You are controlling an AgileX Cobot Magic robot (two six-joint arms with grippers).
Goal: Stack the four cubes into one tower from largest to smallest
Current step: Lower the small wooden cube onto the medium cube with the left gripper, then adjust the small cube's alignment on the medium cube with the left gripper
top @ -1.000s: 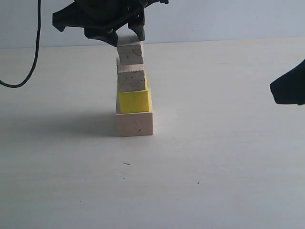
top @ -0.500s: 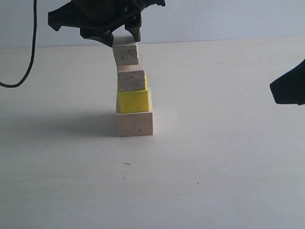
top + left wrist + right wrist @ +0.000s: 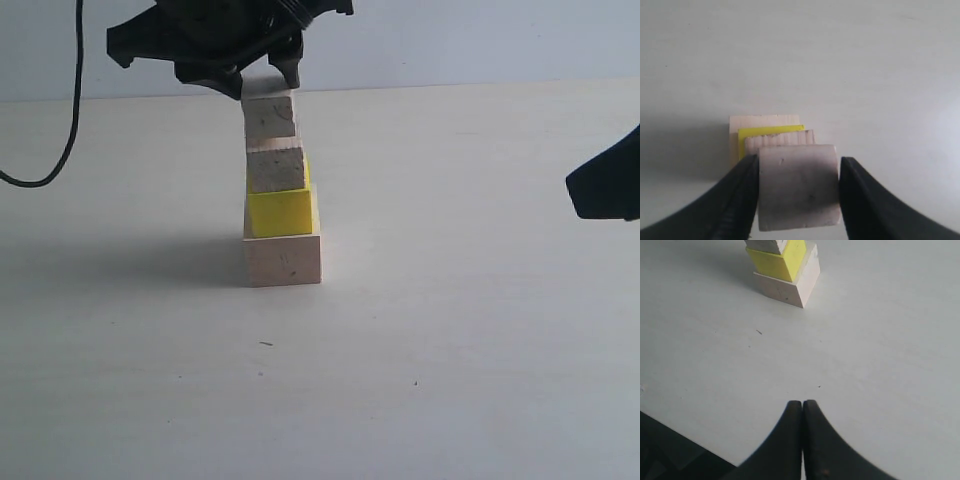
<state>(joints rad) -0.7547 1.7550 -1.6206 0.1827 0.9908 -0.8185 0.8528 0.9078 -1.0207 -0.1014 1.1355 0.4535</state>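
Observation:
The tower stands mid-table: the largest pale wood cube [image 3: 283, 260] as base, the yellow cube [image 3: 280, 212] on it, then the smaller wood cube [image 3: 276, 170]. The tiny wood cube [image 3: 270, 117] sits at the top, slightly left of centre, touching or just above the cube below. My left gripper [image 3: 264, 82] comes down from above and is shut on it. In the left wrist view its black fingers [image 3: 742, 200] flank the tiny cube [image 3: 799, 187]. My right gripper [image 3: 802, 404] is shut and empty, high over the table away from the tower.
The right arm shows as a dark shape [image 3: 605, 185] at the right edge of the exterior view. A black cable [image 3: 72, 110] hangs at the far left. The pale table [image 3: 450, 330] stretches all around the tower.
The left gripper carried the tiny cube a little left, then back right and slightly down, straightening it over the smaller wood cube. The right arm has not moved.

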